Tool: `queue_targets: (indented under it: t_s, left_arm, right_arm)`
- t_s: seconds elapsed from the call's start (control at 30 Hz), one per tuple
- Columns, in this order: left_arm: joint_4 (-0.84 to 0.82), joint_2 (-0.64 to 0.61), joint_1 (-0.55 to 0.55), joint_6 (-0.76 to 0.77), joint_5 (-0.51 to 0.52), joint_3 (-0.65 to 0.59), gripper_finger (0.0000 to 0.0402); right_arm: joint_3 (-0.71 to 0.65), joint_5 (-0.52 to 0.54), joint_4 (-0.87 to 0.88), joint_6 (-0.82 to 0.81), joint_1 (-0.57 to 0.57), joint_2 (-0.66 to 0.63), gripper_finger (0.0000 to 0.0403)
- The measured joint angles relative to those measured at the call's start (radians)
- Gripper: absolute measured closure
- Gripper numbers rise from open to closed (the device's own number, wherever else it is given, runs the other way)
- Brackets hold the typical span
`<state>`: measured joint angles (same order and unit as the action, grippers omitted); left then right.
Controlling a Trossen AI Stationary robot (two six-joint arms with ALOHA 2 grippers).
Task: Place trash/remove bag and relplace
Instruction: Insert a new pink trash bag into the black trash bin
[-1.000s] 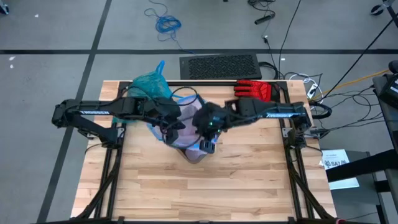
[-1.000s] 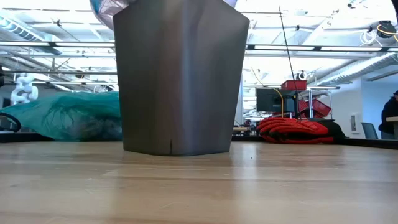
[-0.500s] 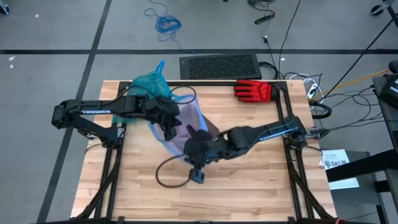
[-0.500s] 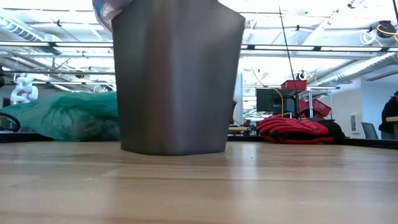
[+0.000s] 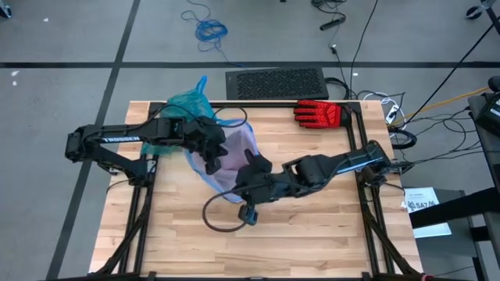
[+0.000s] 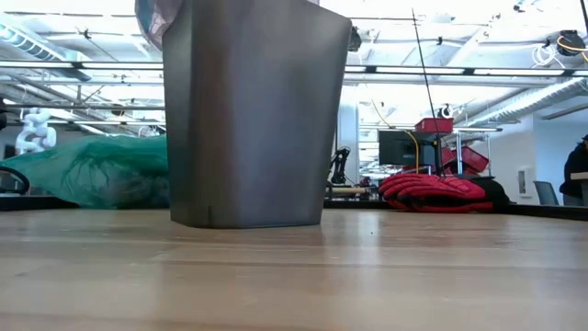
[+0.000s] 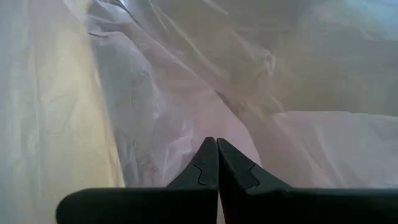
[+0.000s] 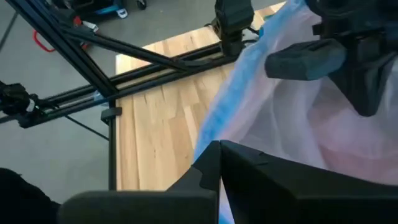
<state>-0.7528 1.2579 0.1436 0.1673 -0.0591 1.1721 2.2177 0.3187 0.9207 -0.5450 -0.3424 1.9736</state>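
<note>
A grey bin [image 6: 253, 110] stands upright on the wooden table, and a pale pink translucent bag [image 5: 234, 156] with a blue edge is spread over its top. My left gripper [image 5: 212, 161] is shut inside that bag's mouth. My right gripper [image 5: 241, 186] is shut at the bag's near side. The teal bag [image 5: 187, 105], bunched up with a blue tie, lies on the table's far left part. It also shows in the low view [image 6: 92, 170], to the left behind the bin. The trash is out of view. My left gripper reaches slanting down from the table's left into the pink bag, its shut fingertips [image 7: 208, 155] against the film [image 7: 186, 118]. Film surrounds the tips, so I cannot tell which part or how many layers they have. My right gripper pinches the pink bag's blue edge [image 8: 214, 127] between its two fingers, coming slanting down from the table's right. The film slopes down from there toward the left gripper, drawn fairly taut.
A red-and-black glove [image 5: 319, 114] lies at the far right of the table. A dark cable loop [image 5: 223, 222] hangs below my right wrist over the table's middle. The near half of the table [image 5: 312, 242] is bare wood. A black mat [image 5: 275, 82] lies on the floor beyond.
My right gripper has swung toward the table's near edge and a little to the left, rolling its wrist and drawing the pink bag's edge out with it. The bin has turned a little on the table and shifted slightly.
</note>
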Motion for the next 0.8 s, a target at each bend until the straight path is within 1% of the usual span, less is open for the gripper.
queue_targets:
  t_s: [0.1,0.27,0.4,0.5,0.57,0.7,0.8]
  left_arm:
    - [0.0,0.0,0.0,-0.002,-0.003,0.0,0.0402]
    - [-0.012,0.0,0.0,-0.018,-0.012,0.0,0.0402]
    - [-0.026,0.0,0.0,-0.018,-0.017,0.0,0.0402]
    - [-0.027,0.0,0.0,-0.018,-0.021,0.0,0.0402]
    - [-0.027,0.0,0.0,-0.018,-0.025,0.0,0.0402]
    - [-0.027,0.0,0.0,-0.018,-0.028,0.0,0.0402]
    - [-0.028,0.0,0.0,-0.018,-0.033,0.0,0.0402]
  right_arm:
    - [-0.001,0.004,0.031,0.019,-0.012,-0.02,0.0403]
    - [0.001,0.068,0.113,0.028,-0.085,-0.054,0.0403]
    - [-0.001,0.096,0.241,-0.028,-0.15,-0.034,0.0403]
    - [-0.001,0.104,0.287,-0.05,-0.179,-0.013,0.0403]
    - [-0.001,0.139,0.295,-0.044,-0.182,0.01,0.0403]
    - [-0.003,0.28,0.306,-0.034,-0.15,0.05,0.0403]
    - [-0.002,0.302,0.305,-0.03,-0.109,0.058,0.0403]
